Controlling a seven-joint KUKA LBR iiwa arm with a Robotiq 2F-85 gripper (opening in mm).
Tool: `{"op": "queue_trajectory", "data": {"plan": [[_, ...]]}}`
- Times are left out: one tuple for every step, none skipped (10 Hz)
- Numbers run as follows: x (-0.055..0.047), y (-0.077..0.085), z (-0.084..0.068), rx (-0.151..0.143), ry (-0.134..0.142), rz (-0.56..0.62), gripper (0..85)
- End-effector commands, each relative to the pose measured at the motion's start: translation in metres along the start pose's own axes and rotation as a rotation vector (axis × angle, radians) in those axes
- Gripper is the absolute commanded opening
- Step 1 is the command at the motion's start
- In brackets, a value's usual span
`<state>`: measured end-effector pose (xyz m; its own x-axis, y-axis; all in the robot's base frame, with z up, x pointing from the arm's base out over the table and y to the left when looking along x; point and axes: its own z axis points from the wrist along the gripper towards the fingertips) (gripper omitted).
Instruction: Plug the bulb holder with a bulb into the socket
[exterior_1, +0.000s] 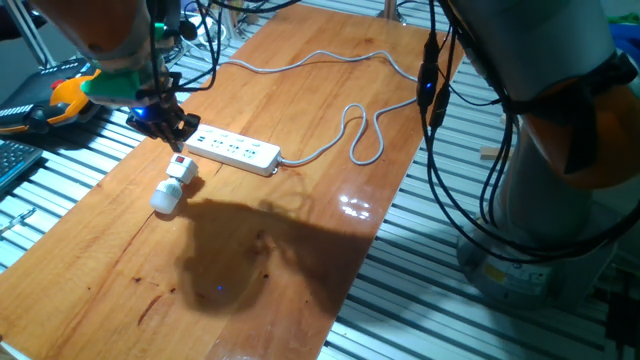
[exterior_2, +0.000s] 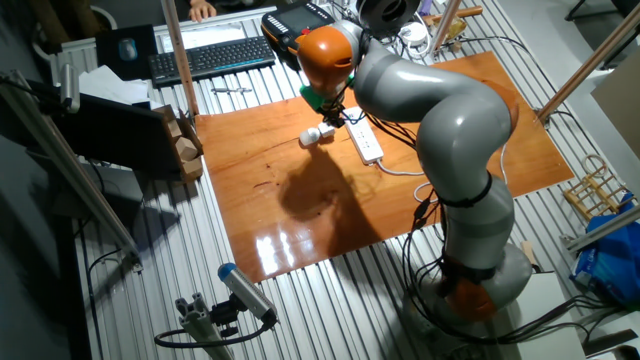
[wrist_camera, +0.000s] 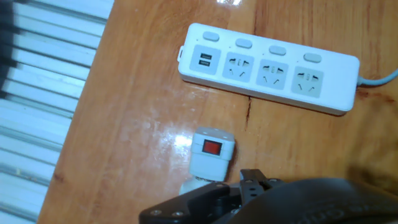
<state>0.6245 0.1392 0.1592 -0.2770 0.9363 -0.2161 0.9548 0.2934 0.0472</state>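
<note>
Hand view shows the bulb holder (wrist_camera: 210, 155) lying loose on the wooden table (wrist_camera: 137, 112), red switch up, near the socket (wrist_camera: 268, 67), the gripper (exterior_1: 160, 118) poised above, seemingly for pickup, jaw state unclear.

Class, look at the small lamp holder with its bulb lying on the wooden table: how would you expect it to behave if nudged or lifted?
The bulb holder with a bulb lies on its side; its round bulb end may roll or pivot when nudged. It looks small and plastic, so probably light. The frosted bulb is likely fragile, so grip the squarish body by the red switch.
</note>
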Motion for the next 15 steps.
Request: {"op": "queue_trajectory", "data": {"plan": [[0.000,0.001,0.003,-0.005,-0.008,0.007,0.0],[0.000,0.003,0.007,-0.007,-0.017,0.011,0.0],[0.000,0.004,0.009,-0.007,-0.015,0.012,0.0],[0.000,0.005,0.011,-0.009,-0.008,0.013,0.0],[0.001,0.005,0.012,-0.007,-0.004,0.009,0.0],[0.001,0.006,0.014,-0.006,0.004,0.005,0.0],[0.001,0.006,0.018,-0.006,0.007,0.004,0.0],[0.001,0.007,0.021,-0.008,0.010,0.003,0.0],[0.002,0.007,0.023,-0.007,0.007,-0.001,0.0],[0.002,0.007,0.023,-0.010,0.011,-0.005,0.0],[0.002,0.007,0.023,-0.013,0.021,-0.005,0.0],[0.002,0.007,0.023,-0.006,0.025,0.003,0.0],[0.002,0.007,0.023,0.016,0.025,0.002,0.0],[0.002,0.007,0.023,0.030,0.038,0.012,0.0],[0.002,0.007,0.023,0.036,0.040,0.002,0.0]]}}
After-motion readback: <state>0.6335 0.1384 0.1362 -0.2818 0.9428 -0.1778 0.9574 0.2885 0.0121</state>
